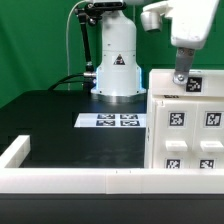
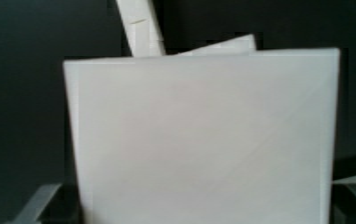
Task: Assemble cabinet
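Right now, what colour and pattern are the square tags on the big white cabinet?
Black-and-white squares on the white plastic cabinet, clearest in the exterior view.

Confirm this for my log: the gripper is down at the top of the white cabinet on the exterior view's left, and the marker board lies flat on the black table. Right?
Not quite: the cabinet stands on the exterior view's right, not its left, as the exterior view shows. The rest holds: the gripper is down at its top, and the marker board lies flat on the black table.

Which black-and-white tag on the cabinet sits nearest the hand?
The tag on the cabinet's top edge, just below the hand; the others lie lower on its face.
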